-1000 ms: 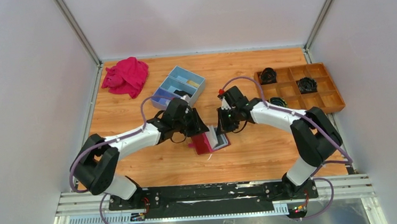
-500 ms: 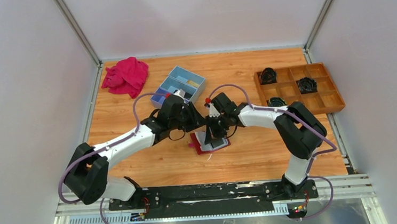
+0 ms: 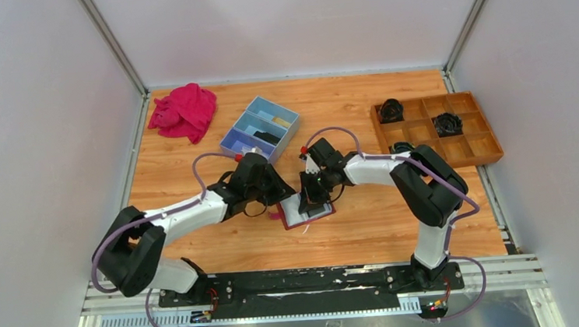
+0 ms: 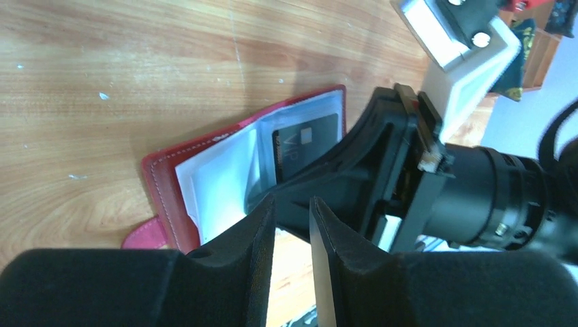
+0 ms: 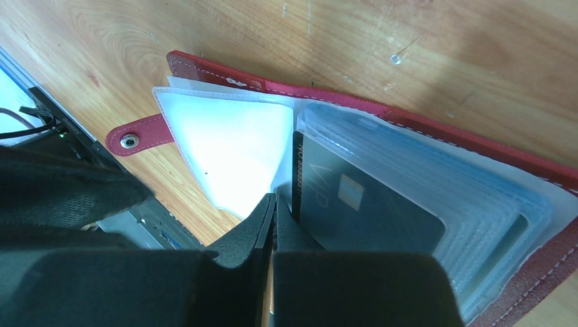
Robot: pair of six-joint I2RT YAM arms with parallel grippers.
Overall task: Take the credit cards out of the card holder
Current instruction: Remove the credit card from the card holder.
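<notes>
The right gripper (image 3: 310,201) is now further toward 7 o'clock, its closed tips down on the open card holder (image 3: 297,221), whose raised leaf now lies flatter. The left gripper (image 3: 280,201) is drawn back toward 8 o'clock, jaws narrower.

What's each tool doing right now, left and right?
Left tool: slightly open, nothing between its fingers.
Right tool: shut, nothing visibly held, tips at the open card holder.
</notes>
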